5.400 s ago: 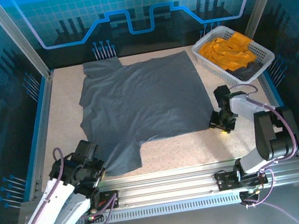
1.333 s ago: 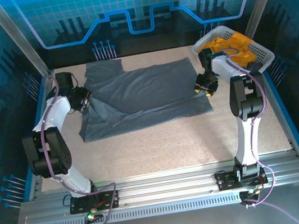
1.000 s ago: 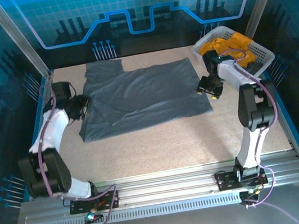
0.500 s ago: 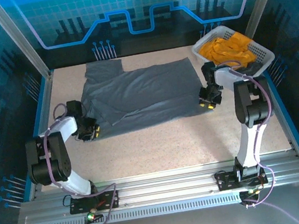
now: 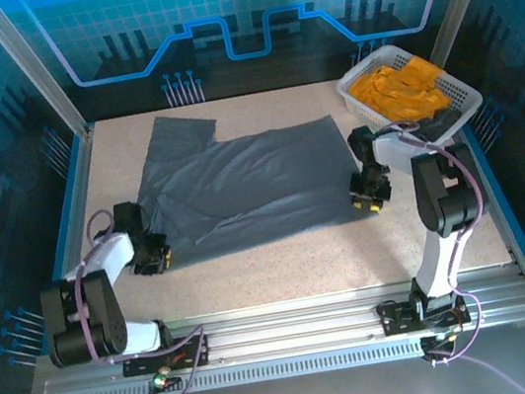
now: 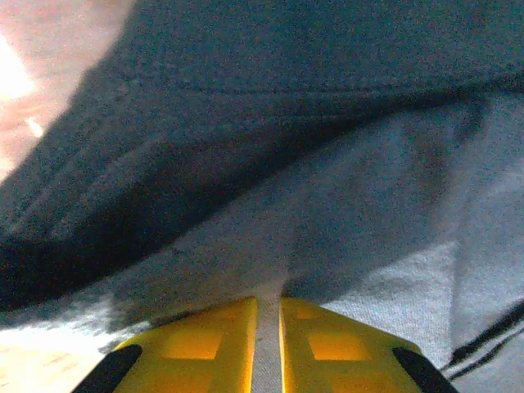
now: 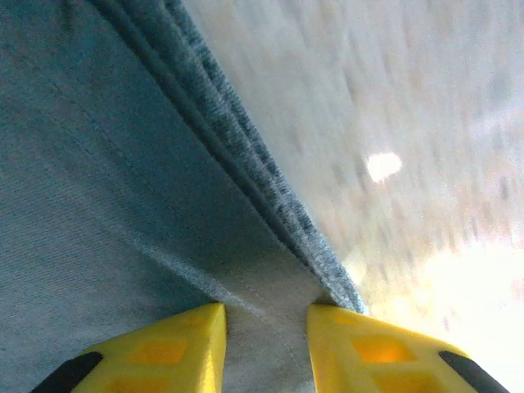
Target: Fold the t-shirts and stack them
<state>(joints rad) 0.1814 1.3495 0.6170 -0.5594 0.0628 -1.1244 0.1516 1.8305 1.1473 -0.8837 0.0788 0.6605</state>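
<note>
The slate grey t-shirt (image 5: 250, 179) lies folded in half across the middle of the table, one sleeve pointing to the far left. My left gripper (image 5: 152, 254) sits low at its near left corner, shut on the grey t-shirt (image 6: 270, 205), with cloth pinched between the yellow fingers (image 6: 205, 336). At the near right corner, my right gripper (image 5: 367, 195) is part open around the hem of the grey t-shirt (image 7: 123, 180); the cloth fills the gap between its fingers (image 7: 172, 344). Bright orange-yellow t-shirts (image 5: 395, 86) lie bundled in the basket.
The white lattice basket (image 5: 375, 119) stands at the far right corner, just behind my right arm. Bare speckled table (image 5: 284, 269) stretches between the shirt and the metal rails (image 5: 292, 317) at the near edge. Blue side walls border the table.
The left gripper came down and shut on the shirt's near left corner; the right one is still part open at the near right corner. The folded shirt has slid a little toward the front edge with them.
</note>
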